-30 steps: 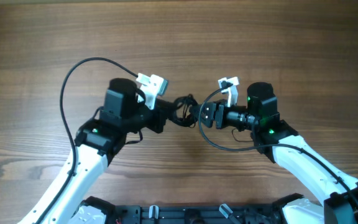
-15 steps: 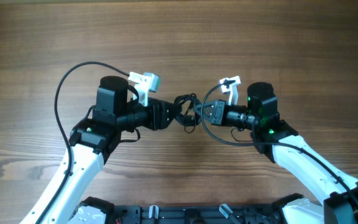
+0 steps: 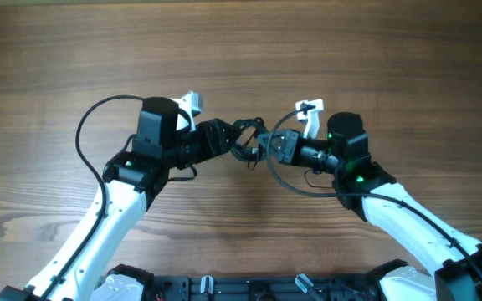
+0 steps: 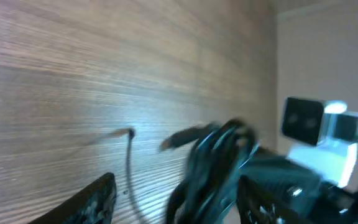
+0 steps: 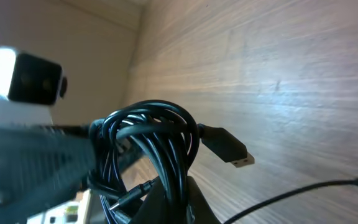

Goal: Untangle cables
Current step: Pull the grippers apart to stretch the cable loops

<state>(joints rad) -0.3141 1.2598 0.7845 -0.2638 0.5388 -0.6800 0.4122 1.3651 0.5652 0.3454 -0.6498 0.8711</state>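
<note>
Desk, wood grain, seen from above. Both my arms reach in from the near edge and meet about mid-desk, roughly level between the left and right edges.

Cables: one small dark knotted bundle of thin black loops, sitting in the gap between my two grippers. Whether it touches the wood I cannot tell.

Left gripper: jaws apart. In the left wrist view its fingers stand wide at the bottom of the frame, and the bundle hangs between them, nearer the right-hand finger. That view is blurred, so I cannot say whether either finger touches a strand. One loose thin strand runs out of the bundle toward the wood and ends in a tiny tip.

Right gripper: jaws together, clamped on the cables. In the right wrist view several strands run down into the closed fingertips at bottom centre, and the loops coil just above them. A flat plug with a metal end sticks out of the bundle on the right side of that view, pointing toward the desk.

Bundle lies just off the left gripper's tips and directly at the right gripper's tips.

Thick cord of my left arm arcs out toward the left edge, well apart from the bundle.
</note>
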